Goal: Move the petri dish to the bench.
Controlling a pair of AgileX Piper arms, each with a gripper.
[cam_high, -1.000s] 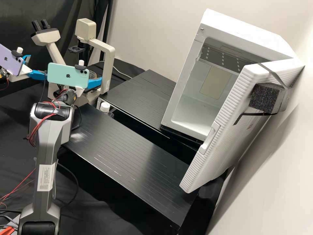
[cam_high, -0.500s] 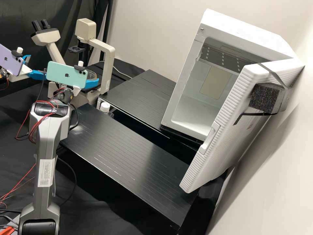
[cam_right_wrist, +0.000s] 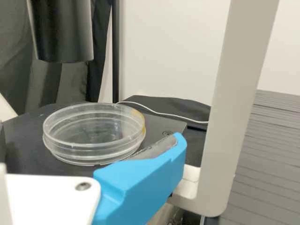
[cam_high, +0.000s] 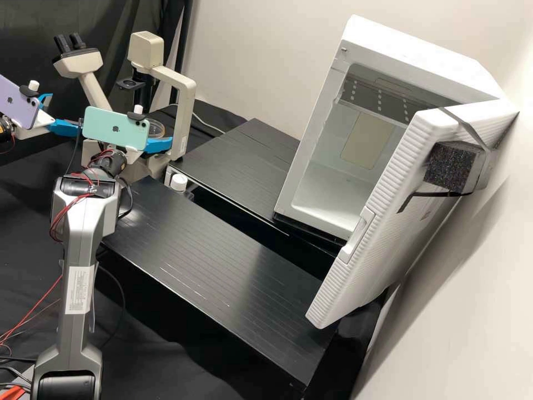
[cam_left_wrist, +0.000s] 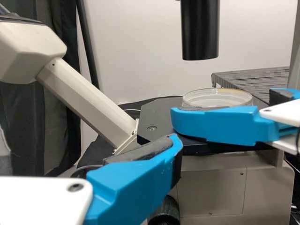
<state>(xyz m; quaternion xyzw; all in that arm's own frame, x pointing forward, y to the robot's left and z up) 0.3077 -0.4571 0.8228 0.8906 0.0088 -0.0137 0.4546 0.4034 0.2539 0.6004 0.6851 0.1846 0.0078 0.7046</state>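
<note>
High view: one cream microscope [cam_high: 186, 103], standing behind the grippers. One petri dish [cam_high: 155, 129], clear and round, at the microscope, partly behind a mint-green phone [cam_high: 105, 126]. Right gripper [cam_high: 160, 145], phone mounted on top, one blue finger out past the phone beside the dish. Left gripper [cam_high: 65, 113], toward the view's left edge, its two blue fingers spread apart, a lilac phone [cam_high: 18, 103] above. Two black slatted platforms [cam_high: 222, 266], a white-capped bottle [cam_high: 179, 182] by the gap between them. One white cabinet [cam_high: 427, 55], its door [cam_high: 366, 250] standing open, a dark foam block [cam_high: 452, 166] strapped to that door

Left wrist view: one of the left gripper's own fingers, nothing in its grip that I can see. Farther off, the right gripper again, its fingers apart, one passing in front of the dish's lower rim. The dish lies flat on the dark stage [cam_left_wrist: 157, 117]; a black cylinder [cam_left_wrist: 200, 33] hangs over the stage

Right wrist view: same dish, upright and level on the stage, a yellowish mark on its rim. A blue finger of the right gripper lies alongside the dish, its grey pad facing it; whether they touch, I cannot tell
</note>
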